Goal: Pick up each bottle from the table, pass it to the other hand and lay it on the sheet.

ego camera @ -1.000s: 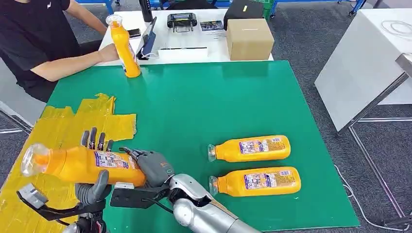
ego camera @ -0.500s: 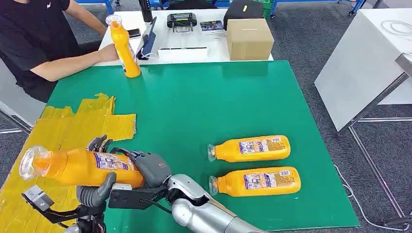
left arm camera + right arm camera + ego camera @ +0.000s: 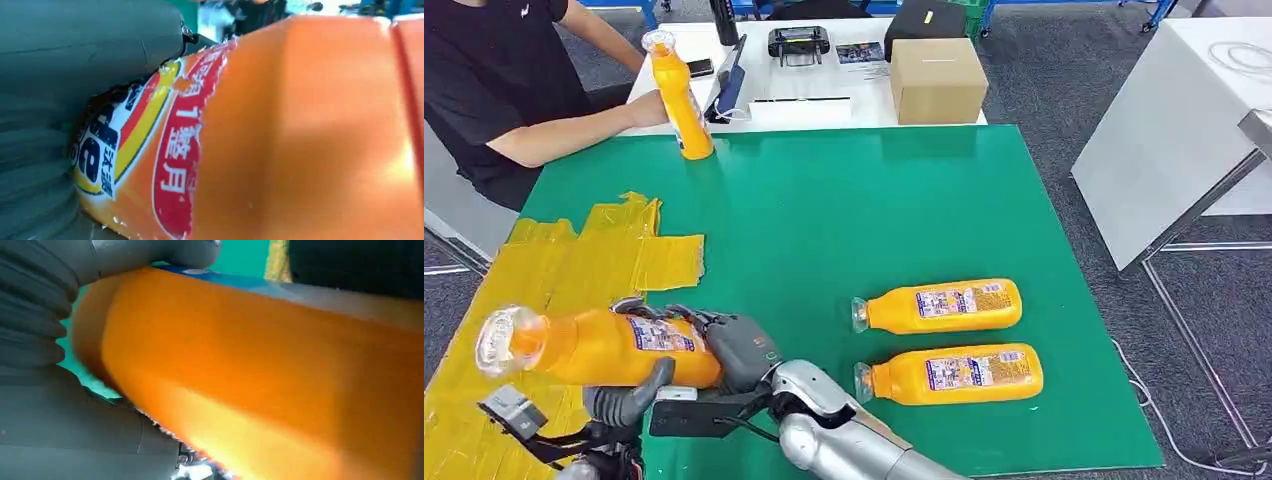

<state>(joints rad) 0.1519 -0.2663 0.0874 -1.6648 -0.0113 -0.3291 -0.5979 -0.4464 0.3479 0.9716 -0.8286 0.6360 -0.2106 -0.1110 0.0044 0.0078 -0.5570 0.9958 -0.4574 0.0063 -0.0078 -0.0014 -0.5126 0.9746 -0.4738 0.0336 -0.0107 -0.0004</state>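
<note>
**Both hands on one bottle over the sheet's edge**

In the head view a bottle [image 3: 594, 347] lies level in the air at about 8 o'clock, cap end toward 9 o'clock, above the yellow sheet [image 3: 574, 270]. The left hand [image 3: 629, 392] clasps it from beneath, thumb curled up against its body and dark fingers showing over its far side. The right hand [image 3: 729, 345] wraps the bottle's base end, fingers opening to release it. The wrist views show the orange body pressed against each hand's grey cover.

Two more bottles lie on their sides on the green worktop [image 3: 844, 210] at about 4 o'clock, parallel, caps toward 9 o'clock: a far bottle [image 3: 939, 305] and a near bottle [image 3: 951, 373].

At 11 o'clock a person [image 3: 494, 80] holds an upright bottle [image 3: 679, 100] at the worktop's far edge.
</note>
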